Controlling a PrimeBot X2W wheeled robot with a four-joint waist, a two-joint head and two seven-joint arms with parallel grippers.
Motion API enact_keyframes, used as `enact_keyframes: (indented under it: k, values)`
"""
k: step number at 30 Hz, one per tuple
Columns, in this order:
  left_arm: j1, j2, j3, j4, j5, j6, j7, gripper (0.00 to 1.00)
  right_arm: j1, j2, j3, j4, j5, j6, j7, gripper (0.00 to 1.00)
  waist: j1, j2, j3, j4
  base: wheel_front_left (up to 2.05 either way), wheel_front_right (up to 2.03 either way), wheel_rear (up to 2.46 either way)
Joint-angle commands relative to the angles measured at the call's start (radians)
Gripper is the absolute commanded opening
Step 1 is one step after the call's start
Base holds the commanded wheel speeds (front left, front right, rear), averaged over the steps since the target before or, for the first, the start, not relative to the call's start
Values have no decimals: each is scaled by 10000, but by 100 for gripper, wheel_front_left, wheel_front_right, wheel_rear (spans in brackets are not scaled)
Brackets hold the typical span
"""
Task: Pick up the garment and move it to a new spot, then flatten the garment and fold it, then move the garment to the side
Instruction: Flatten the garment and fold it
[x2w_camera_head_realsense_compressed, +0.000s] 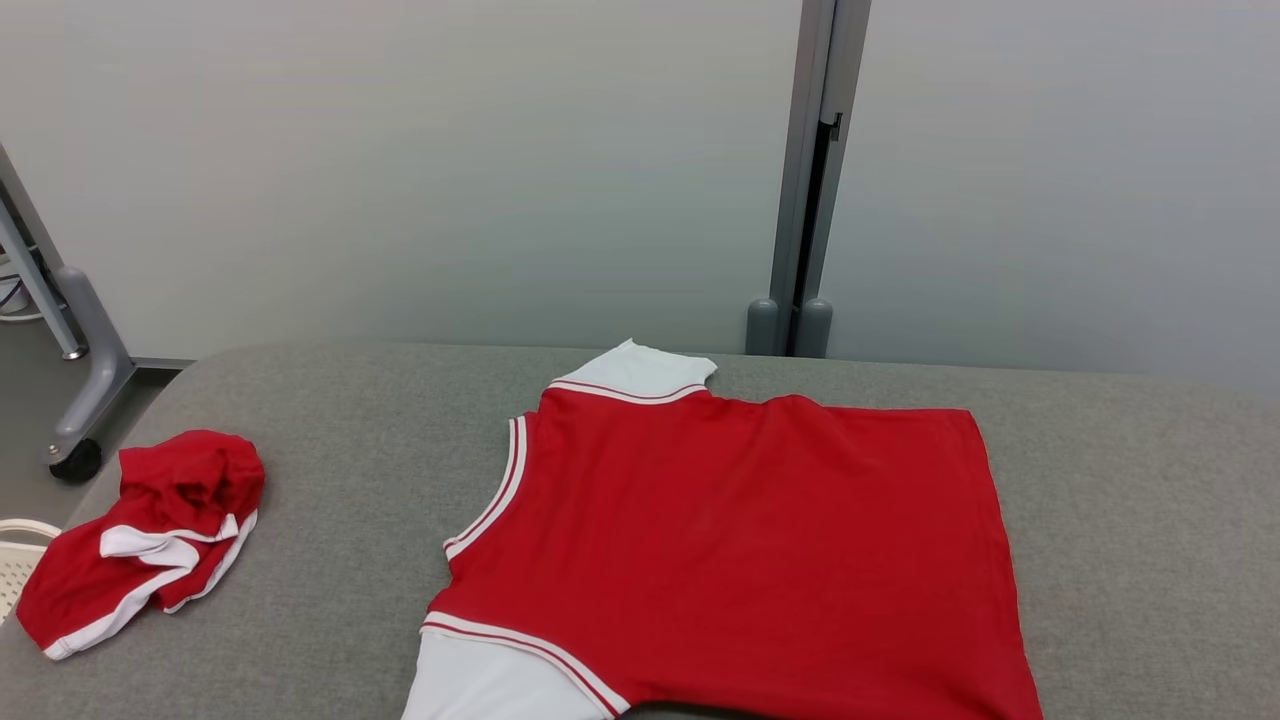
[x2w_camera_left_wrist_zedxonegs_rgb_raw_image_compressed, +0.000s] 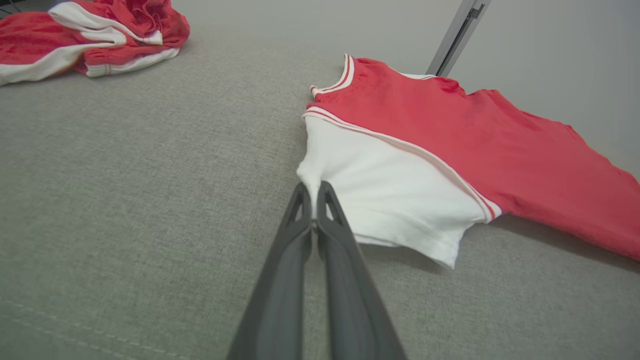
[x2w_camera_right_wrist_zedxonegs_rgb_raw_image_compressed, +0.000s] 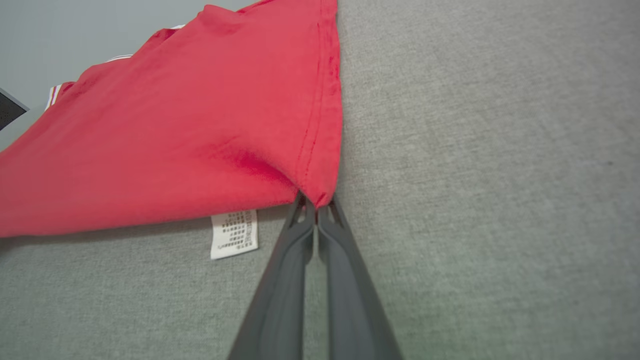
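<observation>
Garment (x2w_camera_head_realsense_compressed: 740, 530) is spread on the surface (x2w_camera_head_realsense_compressed: 330, 400), long axis left to right. Its near white sleeve (x2w_camera_left_wrist_zedxonegs_rgb_raw_image_compressed: 390, 190) is pinched by the closed left tool (x2w_camera_left_wrist_zedxonegs_rgb_raw_image_compressed: 313, 187), its near hem corner (x2w_camera_right_wrist_zedxonegs_rgb_raw_image_compressed: 320, 192) by the closed right tool (x2w_camera_right_wrist_zedxonegs_rgb_raw_image_compressed: 316, 202); the far edge lies beyond both.

Grey fabric-covered table (x2w_camera_head_realsense_compressed: 330, 420). A red shirt (x2w_camera_head_realsense_compressed: 740, 540) with white sleeves lies spread nearly flat at the centre, neckline toward the left. A crumpled red-and-white garment (x2w_camera_head_realsense_compressed: 150, 540) rests well apart from it, near the table's left edge.
</observation>
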Motion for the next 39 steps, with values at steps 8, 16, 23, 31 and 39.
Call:
enact_keyframes:
  k: [8,16,23,31,39]
  values:
    - [-130,18,135,-1180,342,157,-27,0,40,10,-50,-205,33,1,-31,0,0,0,177,-62,0,0,0]
    - [-1829,12,36,-1527,536,228,-25,0,-809,70,-12,-829,394,1,-32,0,0,0,906,-317,0,0,0]
    - [-3563,10,164,-1183,826,395,-27,0,-1998,-98,363,-734,704,1,-30,0,0,0,1809,-732,0,0,0]
    - [-5217,13,107,-830,967,579,-26,0,-3336,-283,572,-691,1021,1,-32,0,0,0,2951,-890,0,0,0]
    - [-6440,14,308,-120,1207,750,-24,0,-4425,-387,911,-504,1039,1,-30,0,0,0,3876,-1003,0,0,0]
